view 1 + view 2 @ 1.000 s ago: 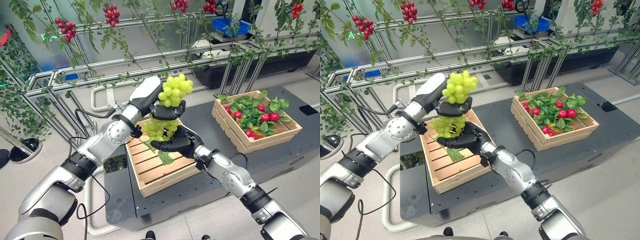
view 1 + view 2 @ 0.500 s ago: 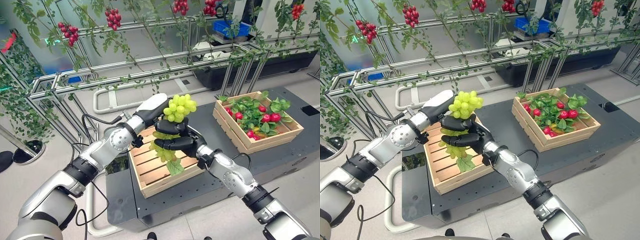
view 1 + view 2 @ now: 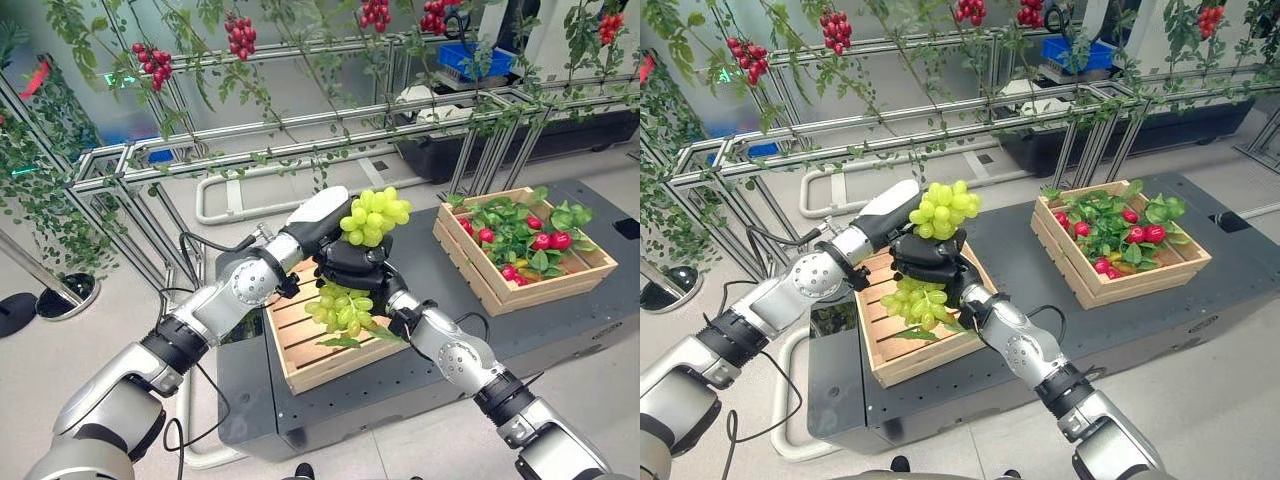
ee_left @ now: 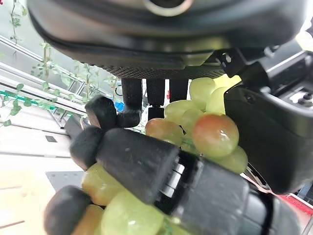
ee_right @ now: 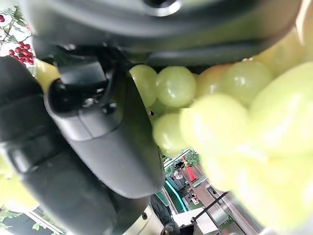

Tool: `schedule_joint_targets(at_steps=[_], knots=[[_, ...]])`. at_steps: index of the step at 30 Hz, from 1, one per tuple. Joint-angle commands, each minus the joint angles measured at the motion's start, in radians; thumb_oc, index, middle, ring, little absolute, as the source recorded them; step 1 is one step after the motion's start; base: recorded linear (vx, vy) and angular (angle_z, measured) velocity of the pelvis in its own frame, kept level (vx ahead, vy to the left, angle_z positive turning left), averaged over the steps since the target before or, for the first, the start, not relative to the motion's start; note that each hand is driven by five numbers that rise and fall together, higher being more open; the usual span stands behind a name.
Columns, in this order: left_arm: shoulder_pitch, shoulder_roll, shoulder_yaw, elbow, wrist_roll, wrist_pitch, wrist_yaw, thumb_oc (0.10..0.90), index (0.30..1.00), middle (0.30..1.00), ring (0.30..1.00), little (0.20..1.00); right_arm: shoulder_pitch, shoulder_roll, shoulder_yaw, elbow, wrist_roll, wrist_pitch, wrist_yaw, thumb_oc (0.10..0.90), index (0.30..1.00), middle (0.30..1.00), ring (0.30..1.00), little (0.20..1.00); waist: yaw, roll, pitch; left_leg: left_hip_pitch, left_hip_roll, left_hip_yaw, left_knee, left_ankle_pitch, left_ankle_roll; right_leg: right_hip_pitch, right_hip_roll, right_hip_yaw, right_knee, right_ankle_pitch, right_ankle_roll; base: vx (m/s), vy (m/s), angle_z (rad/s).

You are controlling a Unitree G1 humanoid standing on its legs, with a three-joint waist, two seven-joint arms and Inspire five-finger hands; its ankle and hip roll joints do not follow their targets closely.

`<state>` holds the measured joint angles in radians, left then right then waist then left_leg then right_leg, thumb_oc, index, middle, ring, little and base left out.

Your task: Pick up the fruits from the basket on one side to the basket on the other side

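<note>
Left hand (image 3: 338, 252): raised above the near crate, fingers curled round the green grape bunch, gripping its upper part. In the left wrist view the dark fingers wrap across the grapes.

Right hand (image 3: 362, 285): directly beneath the left hand and touching it, fingers closed on the lower half of the same bunch. In the right wrist view grapes press against the palm and thumb.

Green grape bunch (image 3: 374, 214): held in the air between both hands. The upper cluster stands above the left hand; the lower cluster (image 3: 341, 308) hangs below the right hand, with a leaf at its foot, over the slats of the near crate. The lower grapes do not touch the slats.

Near crate (image 3: 306, 366): pale wooden slatted crate on the left part of the black platform, below the two hands. Its visible slats carry no fruit.

Far crate (image 3: 577, 289): second wooden crate on the right part of the platform, well apart from the near crate. It holds green leaves and red fruits (image 3: 547, 241).

Black platform (image 3: 420, 232): low dark deck bearing both crates, with bare surface between them.

Metal frame (image 3: 250, 135): aluminium rails behind the platform, with trailing green vines across them.

Red berry clusters (image 3: 239, 36): hanging from the vines above the frame, several groups along the upper edge.

Floor: pale grey, around the platform.
</note>
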<state>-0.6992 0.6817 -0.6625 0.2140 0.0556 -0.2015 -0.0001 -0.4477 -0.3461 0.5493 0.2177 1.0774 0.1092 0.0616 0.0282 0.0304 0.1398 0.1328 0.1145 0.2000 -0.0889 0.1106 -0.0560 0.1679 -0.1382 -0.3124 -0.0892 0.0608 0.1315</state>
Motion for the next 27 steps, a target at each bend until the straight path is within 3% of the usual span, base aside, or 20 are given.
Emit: schedule_joint_targets(at_steps=[1, 5, 6, 7, 13, 15, 20, 27], knots=[[-0.126, -0.036, 0.088, 0.026, -0.053, -0.058, 0.145, 0.400, 0.300, 0.300, 0.300, 0.300, -0.172, 0.104, -0.051, -0.035, 0.066, -0.128, 0.057, 0.400, 0.300, 0.300, 0.300, 0.300, 0.010, -0.018, -0.092, 0.030, -0.004, -0.037, 0.002, -0.152, -0.014, 0.045, -0.023, -0.044, 0.002, -0.098, -0.024, 0.00, 0.000, 0.00], [-0.128, -0.047, 0.106, 0.010, -0.053, -0.046, 0.178, 0.400, 0.300, 0.300, 0.300, 0.300, -0.164, 0.107, -0.058, -0.031, 0.056, -0.132, 0.056, 0.400, 0.300, 0.300, 0.300, 0.300, 0.009, -0.020, -0.093, 0.029, -0.003, -0.037, 0.002, -0.152, -0.013, 0.044, -0.023, -0.045, 0.002, -0.098, -0.024, 0.00, 0.000, 0.00], [-0.125, -0.052, 0.113, 0.009, -0.049, -0.030, 0.175, 0.577, 0.566, 0.566, 0.566, 0.566, -0.164, 0.108, -0.062, -0.031, 0.056, -0.134, 0.054, 0.400, 0.300, 0.300, 0.300, 0.300, 0.009, -0.021, -0.094, 0.029, -0.004, -0.037, 0.002, -0.153, -0.013, 0.044, -0.023, -0.045, 0.002, -0.099, -0.024, 0.00, 0.000, 0.00], [-0.124, -0.056, 0.115, 0.010, -0.047, -0.022, 0.176, 0.800, 0.900, 0.900, 0.900, 0.900, -0.163, 0.110, -0.064, -0.031, 0.053, -0.137, 0.051, 0.400, 0.300, 0.300, 0.300, 0.300, 0.009, -0.021, -0.094, 0.029, -0.003, -0.036, 0.002, -0.153, -0.013, 0.044, -0.023, -0.046, 0.002, -0.099, -0.024, 0.00, 0.000, 0.00], [-0.102, -0.063, 0.124, 0.032, -0.012, -0.004, 0.196, 0.800, 0.900, 0.900, 0.900, 0.900, -0.146, 0.107, -0.082, -0.035, 0.031, -0.158, 0.034, 0.400, 0.300, 0.300, 0.300, 0.300, 0.007, -0.022, -0.094, 0.029, -0.003, -0.033, 0.002, -0.152, -0.012, 0.043, -0.023, -0.045, 0.002, -0.099, -0.022, 0.00, 0.000, 0.00], [-0.089, -0.059, 0.130, 0.043, 0.072, -0.004, 0.209, 0.800, 0.900, 0.900, 0.900, 0.900, -0.135, 0.106, -0.093, -0.032, 0.014, -0.166, 0.035, 0.400, 0.300, 0.300, 0.300, 0.300, 0.006, -0.021, -0.094, 0.031, -0.003, -0.032, 0.002, -0.153, -0.011, 0.043, -0.023, -0.045, 0.002, -0.098, -0.022, 0.00, 0.000, 0.00], [-0.062, -0.004, 0.130, 0.113, 0.110, -0.008, 0.233, 0.800, 0.900, 0.900, 0.900, 0.900, -0.099, 0.069, -0.122, -0.031, -0.022, -0.196, 0.026, 0.400, 0.300, 0.300, 0.300, 0.300, 0.001, -0.021, -0.096, 0.030, -0.004, -0.027, 0.002, -0.154, -0.011, 0.039, -0.025, -0.040, 0.002, -0.096, -0.018, 0.00, 0.000, 0.00], [0.049, 0.057, 0.221, 0.198, 0.130, -0.040, 0.266, 0.800, 0.900, 0.900, 0.900, 0.900, 0.018, 0.009, -0.202, -0.020, -0.044, -0.221, 0.049, 0.400, 0.300, 0.300, 0.300, 0.300, -0.010, -0.019, -0.096, 0.031, -0.001, -0.012, 0.002, -0.153, -0.011, 0.033, -0.024, -0.032, 0.002, -0.094, -0.014, 0.00, 0.000, 0.00]])
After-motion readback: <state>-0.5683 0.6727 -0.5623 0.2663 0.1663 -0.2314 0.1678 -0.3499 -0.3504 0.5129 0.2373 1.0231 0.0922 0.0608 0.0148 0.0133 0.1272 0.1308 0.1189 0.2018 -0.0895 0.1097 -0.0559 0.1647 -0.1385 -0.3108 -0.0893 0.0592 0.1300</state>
